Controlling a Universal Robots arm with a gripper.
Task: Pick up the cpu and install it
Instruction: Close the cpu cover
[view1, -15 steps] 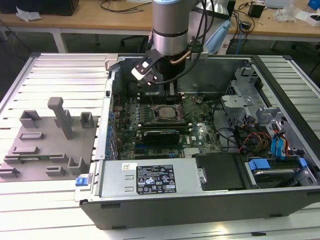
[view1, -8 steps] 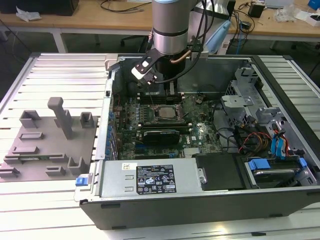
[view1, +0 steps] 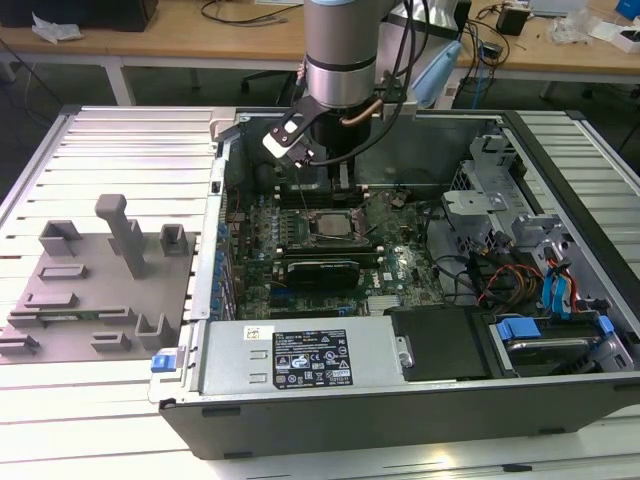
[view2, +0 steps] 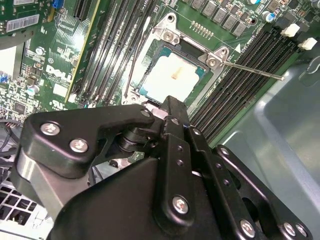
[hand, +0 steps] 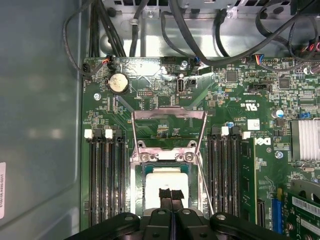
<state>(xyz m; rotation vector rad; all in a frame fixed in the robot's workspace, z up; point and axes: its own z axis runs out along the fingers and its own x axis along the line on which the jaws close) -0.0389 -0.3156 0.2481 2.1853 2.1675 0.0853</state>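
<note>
Jaws pressed shut with nothing between them, my gripper (hand: 170, 193) hangs just over the cpu (hand: 162, 179), seated flat in its open motherboard socket (hand: 165, 156), which I judge light, stiff, smooth-topped, fragile underneath, best gripped by opposite edges

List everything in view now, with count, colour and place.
cpu: one, silver-grey, in the open socket under the gripper.
motherboard: one, green, inside the case.
load frame: one, bare metal, swung open.
memory slots: several, black, on both sides of the socket.
expansion card: one, black, on the motherboard beside the socket.
computer case: one, dark grey, open, on the table.
fixture blocks: several, grey, on the table at the exterior view's left.
table: one, silver, ribbed, under everything.
arm: one, silver, reaching down into the case.
gripper: one, black, fingers shut, over the cpu.
</note>
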